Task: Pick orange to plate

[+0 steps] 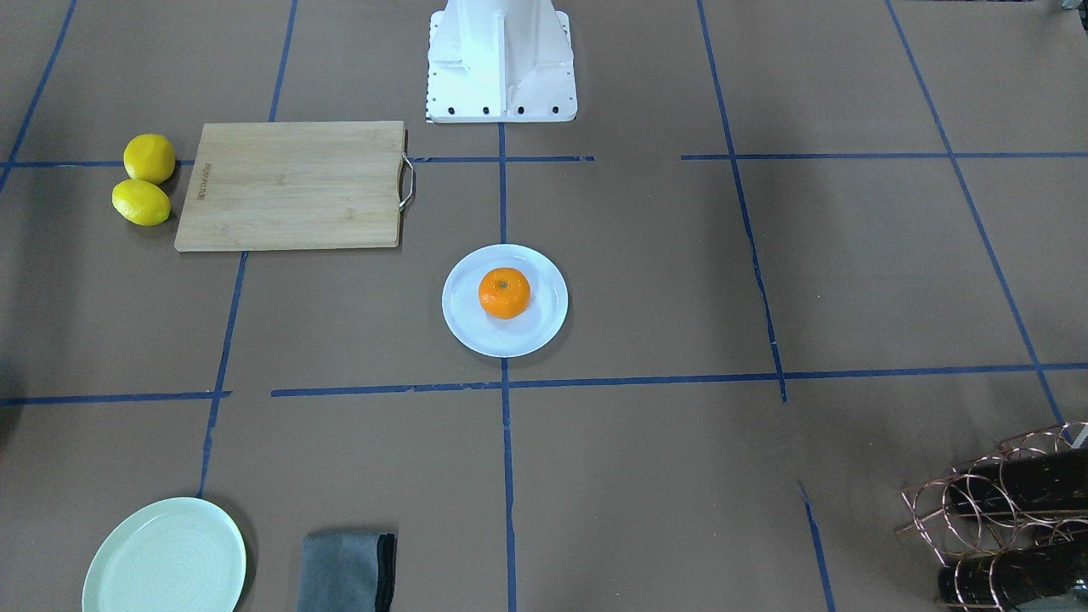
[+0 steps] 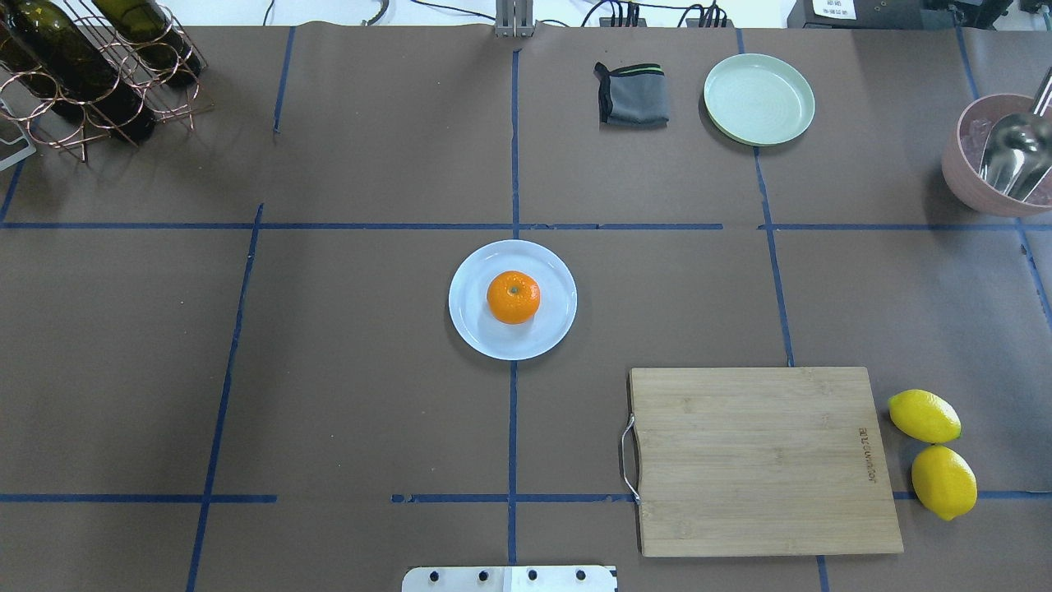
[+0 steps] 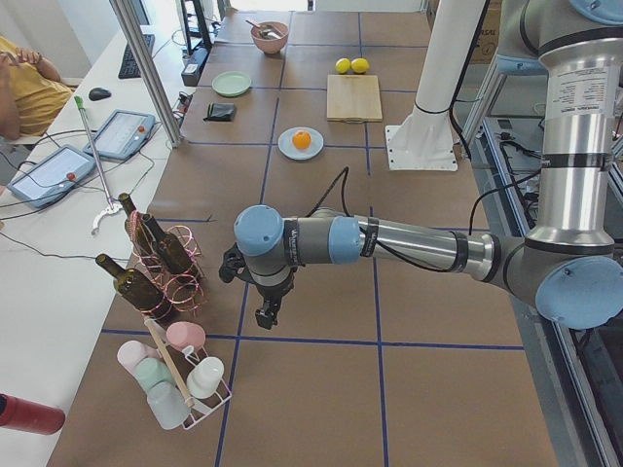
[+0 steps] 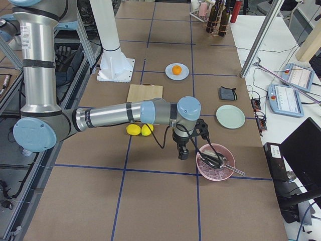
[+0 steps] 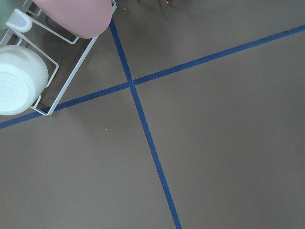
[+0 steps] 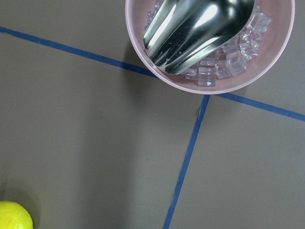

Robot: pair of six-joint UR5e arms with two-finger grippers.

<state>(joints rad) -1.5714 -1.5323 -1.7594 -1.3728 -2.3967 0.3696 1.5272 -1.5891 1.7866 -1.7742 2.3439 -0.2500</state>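
Observation:
The orange (image 2: 514, 297) rests in the middle of the pale bluish-white plate (image 2: 509, 347) at the table's centre, stem dimple up; the front-facing view shows the same orange (image 1: 504, 293) on the plate (image 1: 501, 342). No gripper is near it. My left gripper (image 3: 265, 316) hangs over bare table far off near the bottle rack, seen only in the exterior left view, so I cannot tell its state. My right gripper (image 4: 184, 153) hovers beside the pink bowl, seen only in the exterior right view, state unclear too.
A wooden cutting board (image 2: 760, 459) lies near the two lemons (image 2: 933, 452). A mint-green plate (image 2: 759, 99) and a grey cloth (image 2: 633, 94) sit at the far side. A wine rack (image 2: 90, 66), a pink ice bowl with a scoop (image 6: 209, 38) and a cup rack (image 5: 28, 71) stand at the ends.

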